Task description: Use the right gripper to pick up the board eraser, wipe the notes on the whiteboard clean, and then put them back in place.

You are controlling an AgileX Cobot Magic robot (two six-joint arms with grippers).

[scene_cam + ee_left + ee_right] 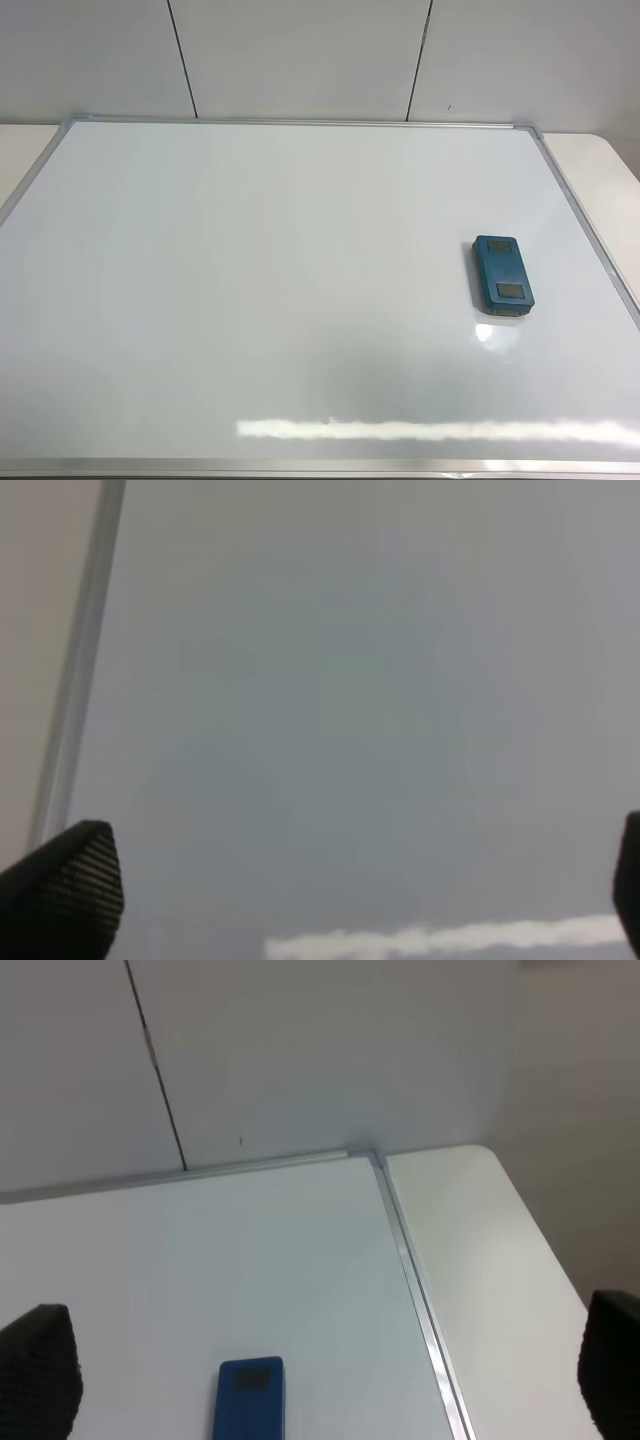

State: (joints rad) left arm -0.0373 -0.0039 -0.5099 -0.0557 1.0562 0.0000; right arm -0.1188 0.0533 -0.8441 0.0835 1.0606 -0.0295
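The teal-blue board eraser (502,275) lies flat on the right part of the whiteboard (250,280), its long side running front to back. Neither arm shows in the exterior high view. In the right wrist view the eraser (250,1398) sits on the whiteboard (200,1260) between and ahead of the two black fingertips, and the right gripper (325,1365) is open and holds nothing. The left gripper (345,890) is open too, over bare whiteboard (350,680) near its silver frame (85,650). The notes are out of view; the white surface shows no marks.
A beige table (600,170) sticks out past the board's right frame edge (585,220). A grey panelled wall (300,50) stands right behind the board. A bright glare strip (430,430) runs along the board's front.
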